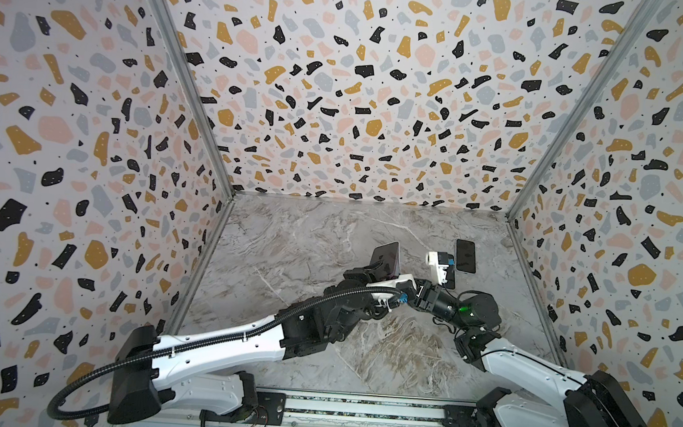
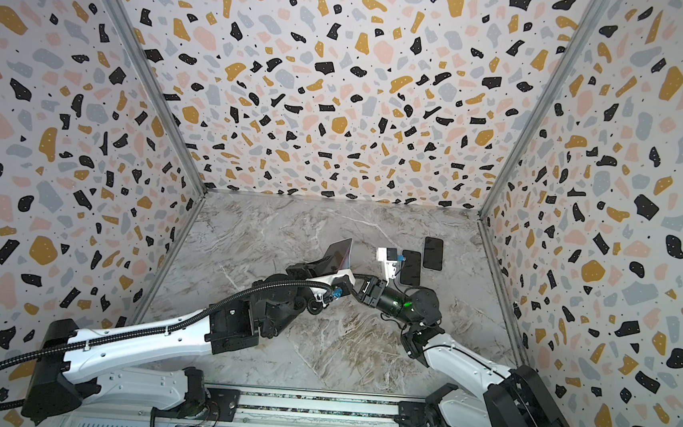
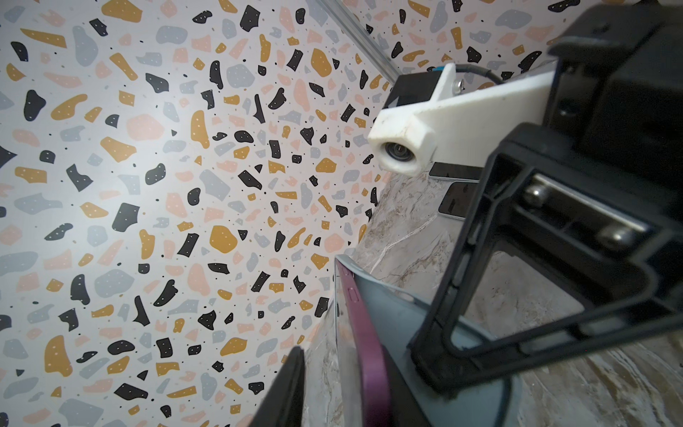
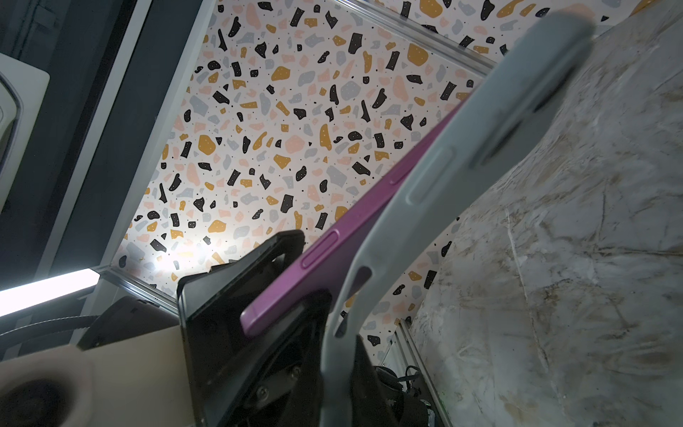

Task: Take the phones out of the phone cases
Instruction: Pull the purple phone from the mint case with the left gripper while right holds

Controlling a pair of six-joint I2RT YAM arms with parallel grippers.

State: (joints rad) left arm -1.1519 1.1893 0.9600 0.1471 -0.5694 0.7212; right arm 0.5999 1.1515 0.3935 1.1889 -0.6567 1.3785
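A purple phone [image 4: 332, 255] in a grey phone case [image 4: 425, 207] is held up on end above the middle of the marble table [image 1: 295, 252]; both top views show it as a dark slab [image 1: 386, 257]. The phone's lower end has come away from the case, while its upper part still sits inside. My right gripper [image 4: 332, 377] is shut on the peeled lower edge of the case [image 3: 388, 314]. My left gripper [image 3: 343, 399] straddles the phone's [image 3: 354, 332] free end, with a gap between one finger [image 3: 292, 388] and the screen.
Two other dark phones [image 1: 465, 255] [image 2: 410, 268] lie flat on the table at the back right, close behind the right wrist. Terrazzo-patterned walls [image 1: 85, 161] close the table in on three sides. A metal rail [image 1: 357, 412] runs along the front edge.
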